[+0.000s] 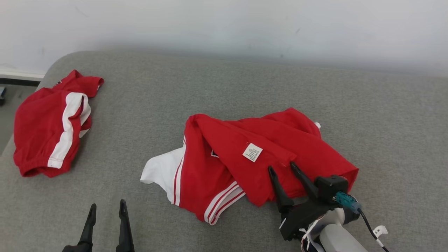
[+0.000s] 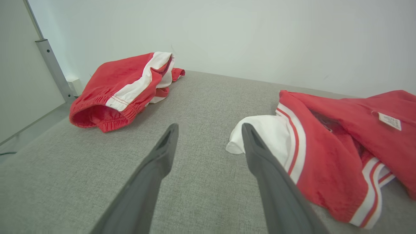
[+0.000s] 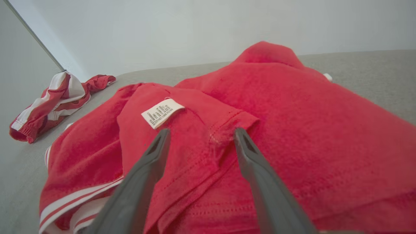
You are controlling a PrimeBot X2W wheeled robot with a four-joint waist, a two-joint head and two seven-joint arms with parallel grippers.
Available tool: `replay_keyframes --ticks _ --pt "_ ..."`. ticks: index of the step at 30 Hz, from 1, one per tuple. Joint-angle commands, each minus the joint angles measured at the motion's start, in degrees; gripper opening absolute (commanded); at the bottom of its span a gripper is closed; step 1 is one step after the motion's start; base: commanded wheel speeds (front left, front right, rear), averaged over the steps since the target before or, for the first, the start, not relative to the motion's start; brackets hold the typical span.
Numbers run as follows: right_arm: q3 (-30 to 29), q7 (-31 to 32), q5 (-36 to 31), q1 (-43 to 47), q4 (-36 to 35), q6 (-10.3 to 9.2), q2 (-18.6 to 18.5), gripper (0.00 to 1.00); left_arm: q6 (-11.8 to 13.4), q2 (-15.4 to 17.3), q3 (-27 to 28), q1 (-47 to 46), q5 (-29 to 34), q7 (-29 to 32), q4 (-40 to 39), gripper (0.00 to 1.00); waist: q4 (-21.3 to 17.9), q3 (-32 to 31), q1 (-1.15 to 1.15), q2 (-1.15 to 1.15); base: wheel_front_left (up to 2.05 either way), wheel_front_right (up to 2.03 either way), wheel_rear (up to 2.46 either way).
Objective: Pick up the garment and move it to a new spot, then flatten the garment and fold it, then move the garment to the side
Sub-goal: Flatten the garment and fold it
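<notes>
1. Right gripper (image 1: 281,166) hovers spread and empty just below the care label (image 1: 252,152), over a folded hem corner of the crumpled red garment (image 1: 224,175)
2. That garment lies heaped around the label on the grey cushion (image 1: 210,80); pinch the hem corner beside the label, never the label itself
3. Straddle a single fabric layer before closing, so the lift probably opens the heap rather than dragging it
4. Left gripper (image 1: 107,203), likewise spread and empty, sits well left of the label; bring it to the white panel (image 1: 161,169) left of the label
5. Leave the second red garment (image 1: 49,129), far left of the label, alone
</notes>
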Motion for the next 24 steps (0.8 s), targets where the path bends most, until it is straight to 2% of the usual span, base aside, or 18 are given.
replay_keyframes --ticks 1,2,3,4,5,6,7,8,9,12,16,24 --pt "-0.15 -0.04 0.27 -0.34 0.21 -0.13 -0.22 1.0 0.15 0.0 -0.11 -0.66 -0.53 -0.16 0.12 1.0 0.9 0.41 -0.01 0.0 0.0 0.0 0.0" --pt "-0.24 -0.03 0.41 -0.61 0.9 -0.13 -0.26 1.0 0.05 0.0 -0.34 -0.81 -0.58 -0.15 0.28 1.0 1.31 0.45 -0.01 0.0 0.0 0.0 0.0" --pt "-0.09 -0.03 0.75 -0.78 1.81 -0.13 -0.24 0.95 0.11 0.01 -0.43 -0.93 -0.69 -0.16 0.39 1.0 1.6 0.47 -0.01 0.0 0.0 0.0 0.0" --pt "-0.08 -0.04 0.98 -1.04 2.49 -0.13 -0.24 0.77 0.21 0.02 -0.5 -1.06 -0.77 -0.15 0.44 1.0 1.9 0.54 -0.01 0.0 0.0 0.0 0.0" --pt "-0.52 -0.03 1.09 -1.4 3.02 -0.13 -0.34 0.43 0.33 0.02 -0.61 -1.11 -0.78 -0.16 0.41 1.0 2.15 0.61 -0.01 0.0 0.0 0.0 0.0" --pt "-0.96 -0.04 1.43 -1.56 3.8 -0.13 -0.37 0.29 0.33 0.0 -0.69 -1.1 -0.89 -0.15 0.42 1.0 2.34 0.66 -0.01 0.0 0.0 0.0 0.0" --pt "-1.41 -0.04 1.48 -1.71 4.02 -0.13 -0.38 0.27 0.38 0.0 -0.77 -1.15 -0.95 -0.16 0.46 1.0 2.52 0.61 -0.01 0.0 0.0 0.0 0.0" --pt "-1.92 -0.04 1.46 -1.93 3.66 -0.13 -0.38 0.11 0.41 0.02 -0.7 -1.21 -1.06 -0.16 0.3 1.0 2.59 0.6 -0.01 0.0 0.0 0.0 0.0" --pt "-2.56 -0.04 1.11 -1.69 3.09 -0.13 -0.34 0.0 0.58 0.01 -0.61 -1.16 -1.21 -0.16 0.27 1.0 2.54 0.44 -0.01 0.0 0.0 0.0 0.0" --pt "-2.93 -0.03 0.65 -0.73 1.73 -0.13 -0.28 0.0 0.41 0.01 -0.54 -0.31 -0.96 -0.16 0.62 1.0 1.87 -0.04 -0.01 0.0 0.0 0.0 0.0" --pt "-3.47 -0.02 -0.88 0.28 -4.48 -0.13 -2.06 0.0 0.82 0.01 0.45 0.87 -1.57 -0.16 0.22 1.0 -0.7 -0.49 -0.01 0.0 0.0 0.0 0.0" --pt "-9.11 -0.04 -1.83 6.97 -19.23 -0.13 -11.55 0.0 0.69 0.01 0.77 0.61 -2.52 -0.15 1.29 1.0 -7.67 -1.23 -0.01 0.0 0.0 0.0 0.0"
